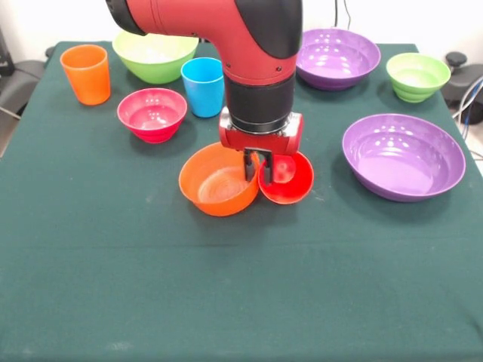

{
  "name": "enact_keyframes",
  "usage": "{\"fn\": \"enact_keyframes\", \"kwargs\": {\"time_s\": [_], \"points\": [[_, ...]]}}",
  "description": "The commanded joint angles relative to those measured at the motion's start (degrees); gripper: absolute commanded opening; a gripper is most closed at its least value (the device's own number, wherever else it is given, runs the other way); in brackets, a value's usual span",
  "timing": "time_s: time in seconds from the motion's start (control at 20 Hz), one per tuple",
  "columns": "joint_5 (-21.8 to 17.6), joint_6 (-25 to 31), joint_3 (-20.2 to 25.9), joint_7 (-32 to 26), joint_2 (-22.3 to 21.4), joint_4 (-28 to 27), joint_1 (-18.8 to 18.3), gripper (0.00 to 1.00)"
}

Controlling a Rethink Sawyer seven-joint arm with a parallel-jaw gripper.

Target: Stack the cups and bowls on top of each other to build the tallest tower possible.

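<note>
The pincer (258,167) straddles the touching rims of the orange bowl (217,181) and red cup (287,179) below it; whether it grips cannot be told.

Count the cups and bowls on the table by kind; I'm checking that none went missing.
Bowls: 6 (large lime green bowl, small green bowl, far purple bowl, near purple bowl, pink bowl, orange bowl)
Cups: 3 (orange cup, sky blue cup, red cup)
Total: 9
</note>
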Motion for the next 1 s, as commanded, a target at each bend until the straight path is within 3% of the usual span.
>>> {"fn": "enact_keyframes", "kwargs": {"time_s": [0.05,0.1,0.15,0.7,1.0], "points": [[-4.62,2.49,5.43,-6.07,1.9,-2.16,-0.53,1.0],[-4.61,2.52,5.15,-5.66,1.86,-2.22,-0.32,1.0],[-4.6,2.56,4.86,-5.26,1.82,-2.27,-0.11,0.0],[-4.83,0.25,4.72,-4.46,2.05,-2.95,0.28,0.0],[-4.36,-0.23,5.5,-4.54,-0.66,-0.22,-0.49,0.0]]}}
